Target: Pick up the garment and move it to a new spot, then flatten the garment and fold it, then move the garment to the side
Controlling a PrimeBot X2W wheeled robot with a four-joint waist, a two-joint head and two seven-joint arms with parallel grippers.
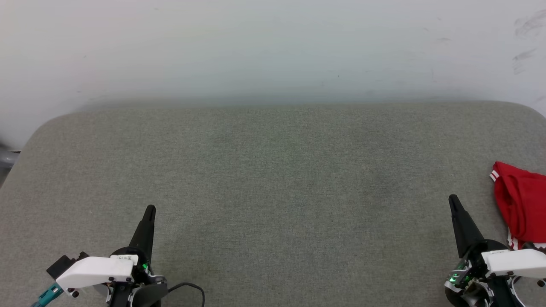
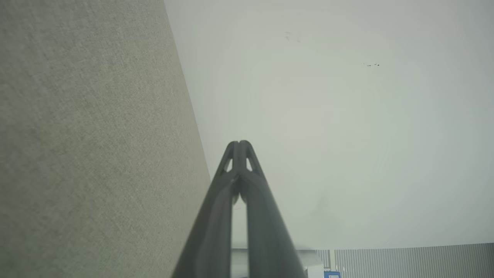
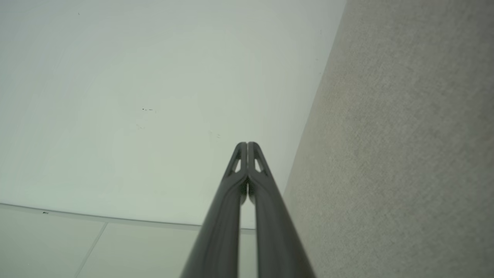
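Currently I read the left gripper (image 1: pixel 150 209) and right gripper (image 1: pixel 453 199) jaws as clenched, empty. The red jersey (image 1: pixel 522 204) lies folded on the grey fabric table (image 1: pixel 273 179) beside the right gripper, partly cropped by the frame edge.

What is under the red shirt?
The shirt lies folded on the grey table, whose fabric shows beside it. Anything beneath its folds is covered, and part of it runs off the picture's edge.
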